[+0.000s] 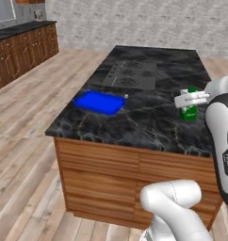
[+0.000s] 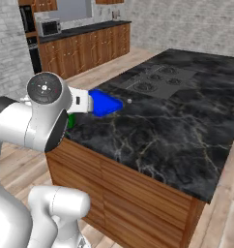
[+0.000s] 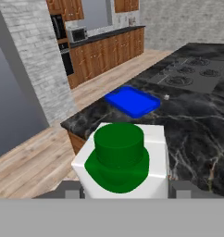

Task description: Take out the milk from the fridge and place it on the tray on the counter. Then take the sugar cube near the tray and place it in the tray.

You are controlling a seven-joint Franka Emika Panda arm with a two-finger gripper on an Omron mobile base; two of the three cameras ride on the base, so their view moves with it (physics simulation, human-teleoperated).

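The milk (image 1: 188, 112), a green carton with a white top and green cap (image 3: 119, 147), hangs just above the right part of the black marble counter (image 1: 149, 124). My gripper (image 1: 188, 102) is shut on its upper part, and in the hand view the carton sits between the fingertips (image 3: 182, 187). A sliver of the carton (image 2: 70, 120) shows behind my arm. The blue tray (image 1: 98, 102) (image 2: 106, 103) (image 3: 132, 102) lies flat near the counter's left edge, well to the left of the milk. The sugar cube (image 1: 126, 96) (image 2: 129, 100) (image 3: 166, 97) rests just off the tray's far right corner. The fridge is out of view.
A grey gas cooktop (image 1: 132, 74) is set into the counter beyond the tray. Wooden cabinets with a microwave (image 2: 50, 27) line the left wall. A grey brick pillar (image 3: 40, 60) stands left of the counter's end. Open wooden floor lies left of the island.
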